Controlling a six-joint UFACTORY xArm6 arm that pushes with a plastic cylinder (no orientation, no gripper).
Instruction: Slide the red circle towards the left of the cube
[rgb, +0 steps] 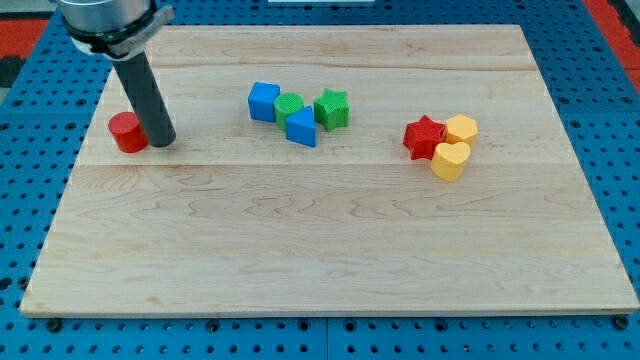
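The red circle (127, 132) lies near the board's left edge, in the view's upper left. My tip (163, 141) rests on the board just right of it, touching or nearly touching its right side. The blue cube (264, 101) sits at the upper middle, well to the right of the red circle. It is the leftmost block of a tight cluster.
Next to the cube are a green round block (289, 106), a blue triangle-like block (301, 127) and a green star (331, 109). At the right are a red star (424, 137) and two yellow blocks (461, 128), (450, 159). The wooden board (320, 250) lies on a blue pegboard.
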